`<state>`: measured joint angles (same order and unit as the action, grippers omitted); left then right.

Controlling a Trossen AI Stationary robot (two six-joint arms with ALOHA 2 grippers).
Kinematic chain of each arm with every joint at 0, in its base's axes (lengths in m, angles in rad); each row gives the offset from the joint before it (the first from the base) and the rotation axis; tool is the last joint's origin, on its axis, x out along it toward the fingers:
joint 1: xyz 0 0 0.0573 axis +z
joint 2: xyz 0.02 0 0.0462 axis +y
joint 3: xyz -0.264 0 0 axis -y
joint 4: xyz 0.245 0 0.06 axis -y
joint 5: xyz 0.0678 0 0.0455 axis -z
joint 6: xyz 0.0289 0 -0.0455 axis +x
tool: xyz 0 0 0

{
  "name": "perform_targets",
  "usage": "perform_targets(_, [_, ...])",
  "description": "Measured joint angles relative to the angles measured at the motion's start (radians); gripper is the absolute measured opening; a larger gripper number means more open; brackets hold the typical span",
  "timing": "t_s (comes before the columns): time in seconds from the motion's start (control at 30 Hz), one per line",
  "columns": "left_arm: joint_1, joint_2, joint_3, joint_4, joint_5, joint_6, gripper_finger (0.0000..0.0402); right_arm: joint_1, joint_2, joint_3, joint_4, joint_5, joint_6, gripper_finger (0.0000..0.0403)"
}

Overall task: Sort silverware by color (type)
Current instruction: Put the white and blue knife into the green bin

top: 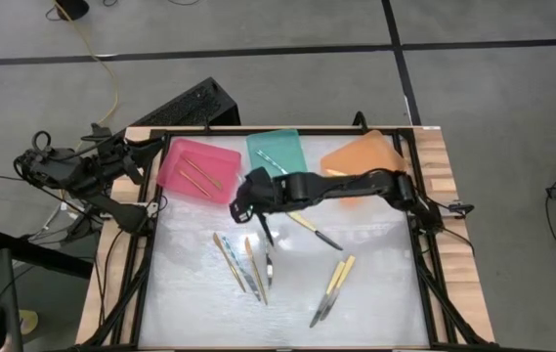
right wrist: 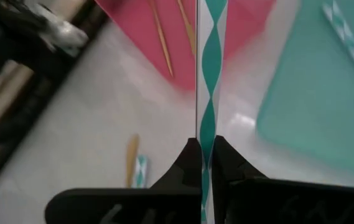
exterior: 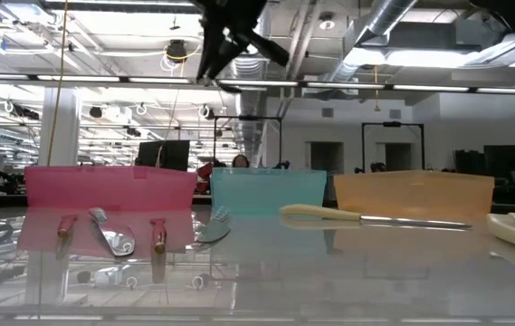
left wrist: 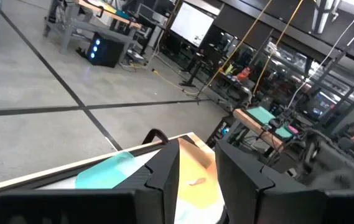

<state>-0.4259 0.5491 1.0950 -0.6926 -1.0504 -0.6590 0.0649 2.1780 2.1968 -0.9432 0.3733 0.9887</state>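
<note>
Here the right gripper (right wrist: 200, 163) has its two dark fingers pinched tight on a slim utensil with a teal-and-white wavy-striped handle (right wrist: 209, 93), whose long axis runs straight out ahead of the fingers. In the high view this gripper (top: 249, 200) sits above the table's middle, just in front of the trays.

From the left, the left gripper (left wrist: 192, 180) rests off the table's far-left corner with its blocky fingers partly apart, nothing between them.

Three shallow plastic trays line the far edge: a pink rectangular tray (top: 175, 176) holding two thin orange-tan-handled pieces (top: 199, 176) lying aslant, a teal tray (top: 292, 147) with one striped piece (top: 268, 159) inside, and an orange tray (top: 356, 152) partly under the right arm.

On the pale glossy tabletop (top: 375, 254), a cluster of about four utensils (top: 246, 266) lies left of centre, long axes running roughly near to far; their tan and teal handles are hard to separate. One pale yellow-handled knife (top: 315, 229) lies diagonally in the middle. Two more pale yellow-handled utensils (top: 333, 288) lie side by side to the right, metal ends toward the near edge.
</note>
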Motion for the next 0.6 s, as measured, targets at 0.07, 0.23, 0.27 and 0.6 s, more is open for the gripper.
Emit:
perform_targets(0.07, [0.0, 0.0, 0.0, 0.0, 0.0, 0.0, 0.0089, -0.016, 0.0, 0.036, 0.002, 0.0, -0.04, 0.0009])
perform_targets(0.23, [0.0, 0.0, 0.0, 0.0, -0.001, 0.0, 0.0089, -0.062, 0.0, 0.113, 0.001, 0.002, -0.142, 0.0009])
perform_targets(0.27, [0.0, 0.0, 0.0, 0.0, -0.001, 0.0, 0.0089, -0.073, 0.0, 0.127, 0.001, 0.0, -0.162, 0.0009])
perform_targets(0.6, [0.0, 0.0, 0.0, -0.006, -0.005, 0.0, 0.0089, -0.196, -0.03, 0.155, 0.009, -0.008, -0.296, 0.0009])
